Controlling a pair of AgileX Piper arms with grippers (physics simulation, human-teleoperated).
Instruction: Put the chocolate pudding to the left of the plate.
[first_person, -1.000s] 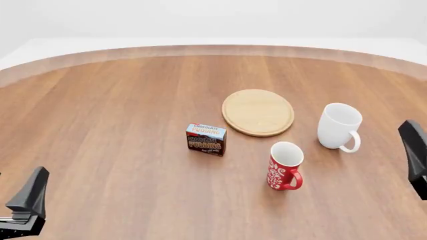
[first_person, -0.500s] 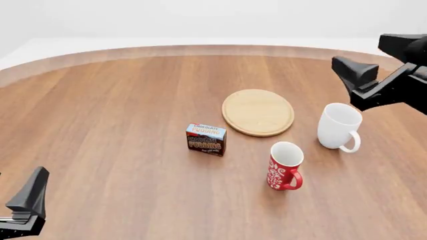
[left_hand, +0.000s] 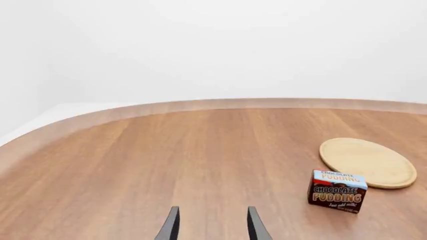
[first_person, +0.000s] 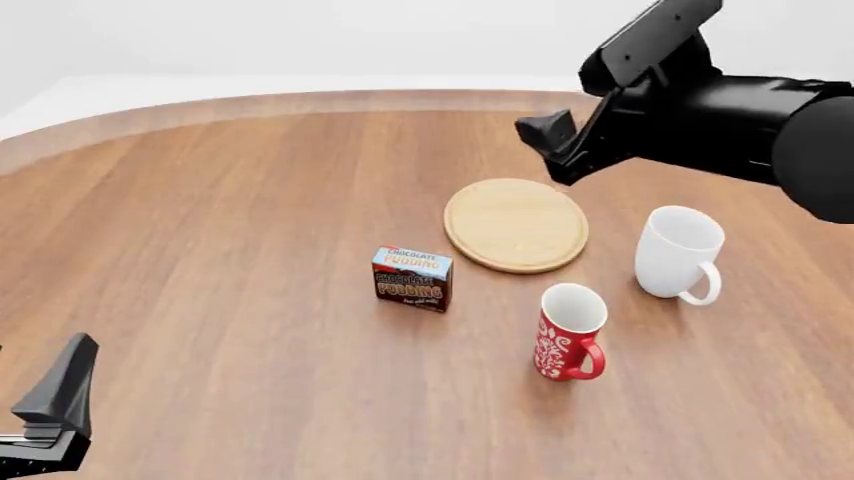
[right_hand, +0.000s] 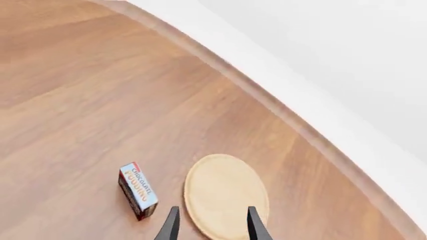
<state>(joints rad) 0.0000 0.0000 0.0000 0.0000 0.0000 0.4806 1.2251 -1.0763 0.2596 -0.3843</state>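
The right tool (first_person: 550, 150) has swung in from the surface's right edge within the last second and now hangs above the plate's (first_person: 515, 224) far rim, fingers parted and empty. That reads as the start of a reach toward the chocolate pudding (first_person: 411, 278), which stands untouched just beside the plate's near-left edge. The left tool (left_hand: 211, 227) sits parked, open, holding nothing. In the front view only one dark finger of the left tool shows.

Glossy black arms, rounded housings, slim tapered dark gripper fingers (right_hand: 172, 226).
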